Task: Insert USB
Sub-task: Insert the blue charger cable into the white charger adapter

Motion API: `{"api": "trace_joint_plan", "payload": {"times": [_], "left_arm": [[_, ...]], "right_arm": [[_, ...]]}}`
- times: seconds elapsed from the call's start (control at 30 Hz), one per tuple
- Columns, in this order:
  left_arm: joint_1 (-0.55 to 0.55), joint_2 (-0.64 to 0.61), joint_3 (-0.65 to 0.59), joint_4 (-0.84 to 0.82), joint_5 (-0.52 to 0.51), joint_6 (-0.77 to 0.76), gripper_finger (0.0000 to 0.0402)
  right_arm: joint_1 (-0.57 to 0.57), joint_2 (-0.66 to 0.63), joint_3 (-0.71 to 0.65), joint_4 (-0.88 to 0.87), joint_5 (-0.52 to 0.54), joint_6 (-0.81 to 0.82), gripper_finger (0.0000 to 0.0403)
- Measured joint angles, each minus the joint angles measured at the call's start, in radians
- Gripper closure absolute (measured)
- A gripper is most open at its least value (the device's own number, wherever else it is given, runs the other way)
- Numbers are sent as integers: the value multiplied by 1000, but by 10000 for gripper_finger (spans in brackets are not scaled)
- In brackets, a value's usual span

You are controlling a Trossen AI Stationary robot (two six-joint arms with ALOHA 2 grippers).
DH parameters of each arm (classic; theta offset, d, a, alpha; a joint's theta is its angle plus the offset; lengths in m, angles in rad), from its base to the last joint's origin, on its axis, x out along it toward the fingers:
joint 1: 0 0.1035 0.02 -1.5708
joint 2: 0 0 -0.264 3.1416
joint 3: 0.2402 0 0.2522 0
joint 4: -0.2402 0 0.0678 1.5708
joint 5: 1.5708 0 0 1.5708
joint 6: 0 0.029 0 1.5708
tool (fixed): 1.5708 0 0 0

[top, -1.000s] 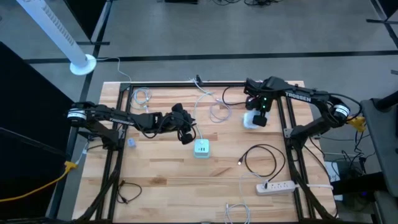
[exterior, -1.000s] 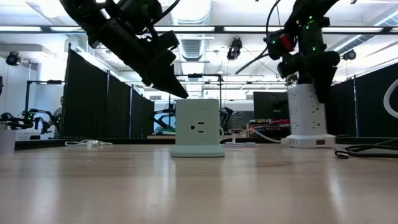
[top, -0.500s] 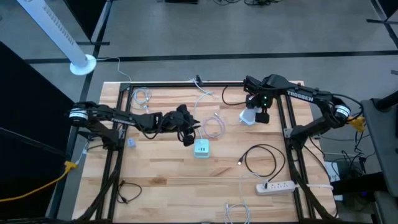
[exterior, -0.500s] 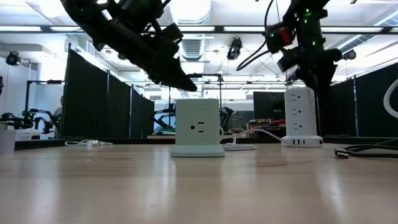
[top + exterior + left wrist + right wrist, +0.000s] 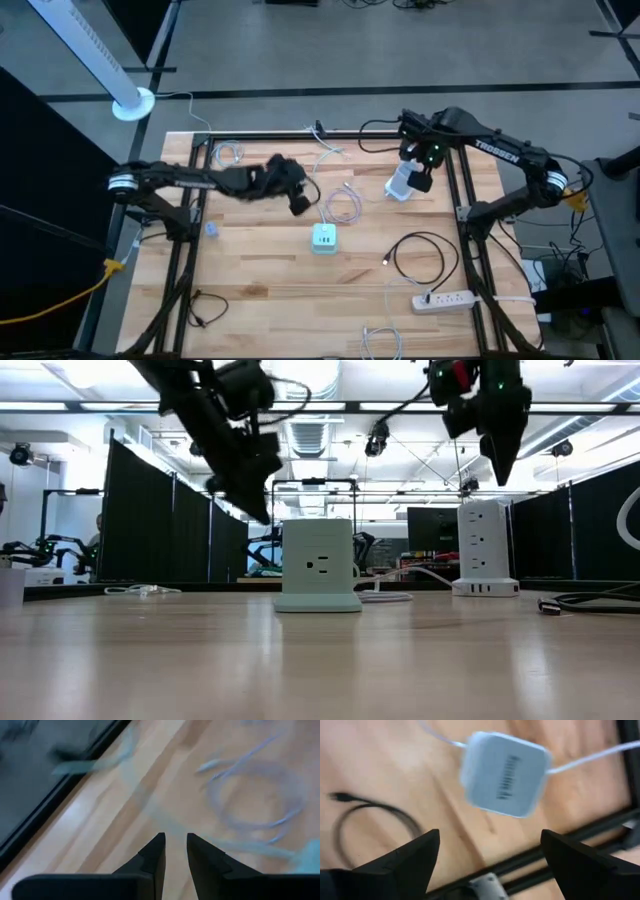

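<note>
— Two arms over the table (image 5: pixel 250 285). Where does each one sit for you?

— Your left gripper (image 5: pixel 298 203) hangs above bare wood left of centre, just beside the white USB cable (image 5: pixel 345 206), which lies coiled flat on the table. I can tell that gripper is not clamped on anything. The charger cube (image 5: pixel 324 238) stands upright a little nearer the front, apart from both gripper and coil.

— And your right side?

— Your right gripper (image 5: pixel 420 181) is spread wide and empty, raised clear above the white tower strip (image 5: pixel 399 187). The low view shows air between them. That tower stands near the side rail (image 5: pixel 452 190) of the black frame, so room is tight on that flank.

— Where is the open wood?

— You have most of it at the front left, between the cube and the left edge. Front right is crowded: a black cable loop (image 5: pixel 420 256) lies there, and a flat power strip (image 5: pixel 445 298) sits near the front corner.
</note>
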Motion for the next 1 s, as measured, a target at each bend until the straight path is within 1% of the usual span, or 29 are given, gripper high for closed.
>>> {"api": "trace_joint_plan", "payload": {"times": [0.07, 0.17, 0.23, 0.33, 0.43, 0.5, 0.57, 0.63, 0.7, 0.83, 0.93, 1.0], "left_arm": [[53, 0, 52, -147, -12, -44, 327], [140, 0, 99, -274, -19, -61, 311], [202, 0, 106, -307, -12, -61, 296], [300, 10, 103, -329, 50, -51, 268], [387, 35, 99, -376, 134, -60, 236], [431, 55, 99, -410, 175, -93, 214], [467, 73, 101, -441, 186, -144, 197], [496, 90, 107, -485, 186, -164, 187], [514, 101, 110, -539, 185, -145, 183], [516, 106, 109, -614, 188, -48, 188], [517, 106, 108, -651, 186, -22, 200], [519, 110, 108, -665, 185, 9, 209]], "right_arm": [[32, -20, -5, 6, -48, 24, 76], [97, -58, -30, 55, -103, 50, 80], [150, -90, -56, 113, -116, 63, 82], [240, -142, -117, 214, -116, 107, 86], [342, -204, -220, 360, -117, 166, 89], [412, -243, -308, 473, -117, 211, 92], [475, -278, -402, 596, -117, 256, 95], [531, -301, -496, 743, -116, 316, 98], [582, -309, -586, 888, -114, 390, 101], [670, -289, -737, 1171, -108, 538, 109], [721, -245, -820, 1339, -106, 617, 115], [745, -210, -851, 1441, -104, 650, 119]]}}
